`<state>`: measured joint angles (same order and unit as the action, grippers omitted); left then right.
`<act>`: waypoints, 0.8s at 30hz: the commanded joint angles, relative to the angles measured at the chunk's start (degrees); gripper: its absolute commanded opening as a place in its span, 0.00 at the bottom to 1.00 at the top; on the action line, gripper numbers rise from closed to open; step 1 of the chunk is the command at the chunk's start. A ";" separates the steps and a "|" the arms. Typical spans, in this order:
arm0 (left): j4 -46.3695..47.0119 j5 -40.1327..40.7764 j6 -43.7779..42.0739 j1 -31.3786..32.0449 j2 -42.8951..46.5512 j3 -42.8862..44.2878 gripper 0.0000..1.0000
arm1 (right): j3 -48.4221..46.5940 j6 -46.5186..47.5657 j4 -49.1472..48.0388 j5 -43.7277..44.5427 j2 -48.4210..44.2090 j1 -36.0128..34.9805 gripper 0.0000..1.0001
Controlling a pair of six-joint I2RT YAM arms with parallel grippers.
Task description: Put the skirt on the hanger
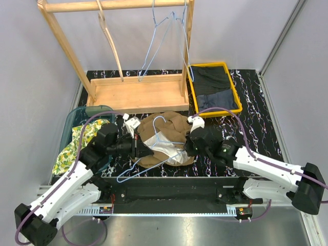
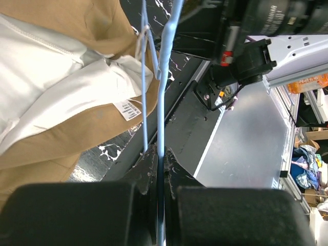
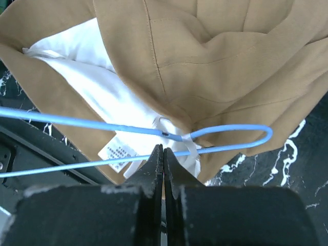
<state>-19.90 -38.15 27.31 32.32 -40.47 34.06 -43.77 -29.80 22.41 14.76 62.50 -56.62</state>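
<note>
Left gripper clamped on thin blue wire hanger. Right gripper jaws together at near edge of crumpled tan fabric skirt. Skirt sits mid-mat, between wooden rack base and front rail. Bare black marbled mat to its right.

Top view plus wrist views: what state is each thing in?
skirt: crumpled in a heap, white lining showing, only one white loop over the hanger's end.
blue wire hanger: held up above the skirt, one wire clamped.
left gripper: shut on the blue wire hanger.
right gripper: shut at the skirt's edge; whether it holds anything cannot be told.
rack: upright, spare hangers hung on it.
yellow bin: holding dark clothes.
</note>
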 commanded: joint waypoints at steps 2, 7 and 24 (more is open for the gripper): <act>6.18 0.80 -1.82 0.38 -1.89 2.94 0.00 | -3.51 0.19 8.94 4.88 -4.57 0.19 0.00; 10.67 -0.87 -2.96 0.47 -5.05 4.08 0.00 | -10.10 4.30 15.56 10.90 -9.32 0.19 0.10; -3.82 -11.32 -19.30 1.08 -15.88 18.67 0.00 | -7.84 31.19 -17.20 -15.63 -8.36 0.46 0.98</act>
<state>-20.88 -43.46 14.74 33.19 -58.11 49.25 -54.35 -7.44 17.96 9.19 55.51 -56.55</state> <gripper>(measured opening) 0.025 0.963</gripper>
